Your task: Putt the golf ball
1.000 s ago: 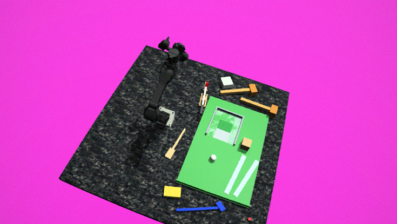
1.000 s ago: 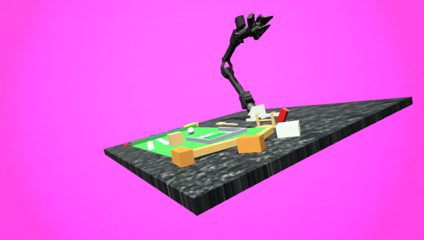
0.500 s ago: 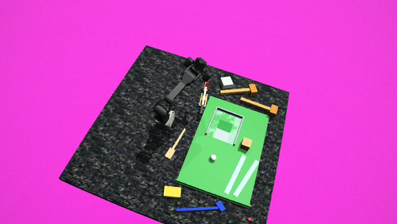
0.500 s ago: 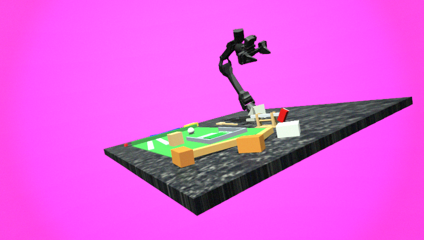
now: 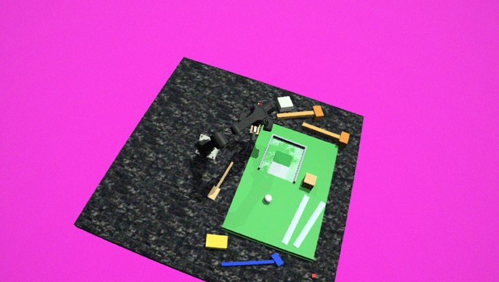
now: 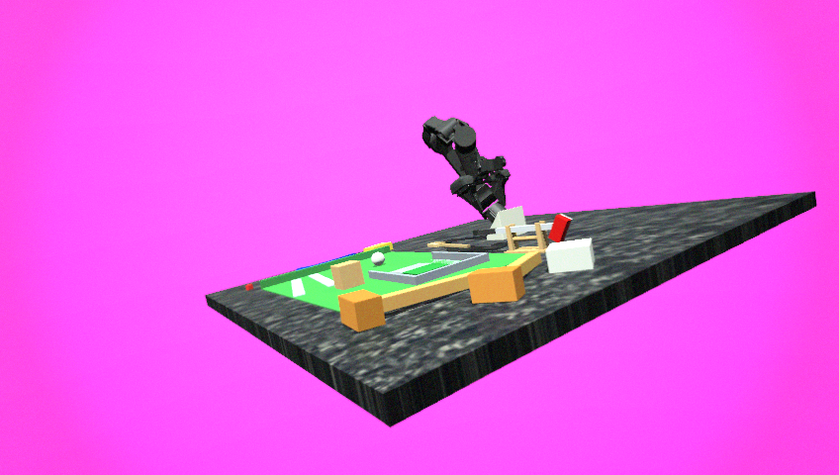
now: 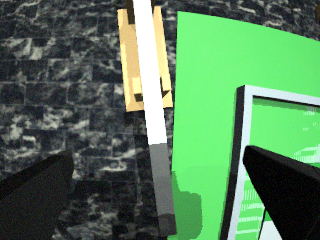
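The red putter rests on a wooden stand (image 6: 510,237) (image 7: 131,55) beside the green mat (image 5: 309,138) (image 7: 210,60). Its red head (image 6: 559,228) is tilted, and its white shaft (image 7: 148,75) ends in a dark grip (image 7: 161,185). My gripper (image 7: 162,158) (image 6: 496,210) is open and empty, pointing down above the putter, whose shaft shows between the spread fingers in the wrist view. The arm hides much of the putter in the top view. The white golf ball (image 5: 267,198) (image 6: 378,258) lies on the mat, below the white ramp (image 5: 278,169) and raised green (image 5: 283,158) (image 6: 434,268).
A grey rail (image 5: 300,164) (image 7: 242,130) borders the raised green. A tan cube (image 5: 309,180) and two white strips (image 5: 295,220) (image 5: 309,225) are on the mat. Around it lie orange mallets (image 5: 317,113) (image 5: 344,138), a white block (image 5: 285,102), a tan mallet (image 5: 214,192), a yellow block (image 5: 216,241) and a blue putter (image 5: 248,262).
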`<state>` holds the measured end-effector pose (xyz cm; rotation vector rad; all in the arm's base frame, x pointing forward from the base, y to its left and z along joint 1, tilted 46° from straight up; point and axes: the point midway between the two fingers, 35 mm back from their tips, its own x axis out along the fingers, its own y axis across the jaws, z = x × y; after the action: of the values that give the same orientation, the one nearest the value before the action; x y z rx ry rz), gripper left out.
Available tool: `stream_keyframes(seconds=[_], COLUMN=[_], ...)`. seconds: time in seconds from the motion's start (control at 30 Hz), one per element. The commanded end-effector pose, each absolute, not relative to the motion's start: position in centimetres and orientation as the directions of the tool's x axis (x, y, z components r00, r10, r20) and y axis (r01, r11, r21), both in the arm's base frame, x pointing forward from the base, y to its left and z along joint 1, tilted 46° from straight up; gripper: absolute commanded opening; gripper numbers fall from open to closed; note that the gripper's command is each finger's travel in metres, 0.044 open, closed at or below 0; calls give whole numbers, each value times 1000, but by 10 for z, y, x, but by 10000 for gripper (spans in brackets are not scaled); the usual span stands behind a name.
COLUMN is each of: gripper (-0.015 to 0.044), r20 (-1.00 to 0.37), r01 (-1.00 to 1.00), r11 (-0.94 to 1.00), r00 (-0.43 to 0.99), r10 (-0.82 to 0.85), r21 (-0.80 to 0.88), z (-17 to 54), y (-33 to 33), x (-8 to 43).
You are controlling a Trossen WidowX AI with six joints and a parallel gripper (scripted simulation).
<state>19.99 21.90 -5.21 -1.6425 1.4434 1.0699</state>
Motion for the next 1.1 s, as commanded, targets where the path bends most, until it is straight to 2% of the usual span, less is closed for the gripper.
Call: stream_keyframes(seconds=[0.0, 1.07], gripper=[440, 440], r20=[-864, -864], r01=[-975, -975], r11=[-200, -200], r00=[17, 19], r10=[-503, -504], r21=[97, 96], z=[-60, -101], y=[194, 160], x=[202, 211])
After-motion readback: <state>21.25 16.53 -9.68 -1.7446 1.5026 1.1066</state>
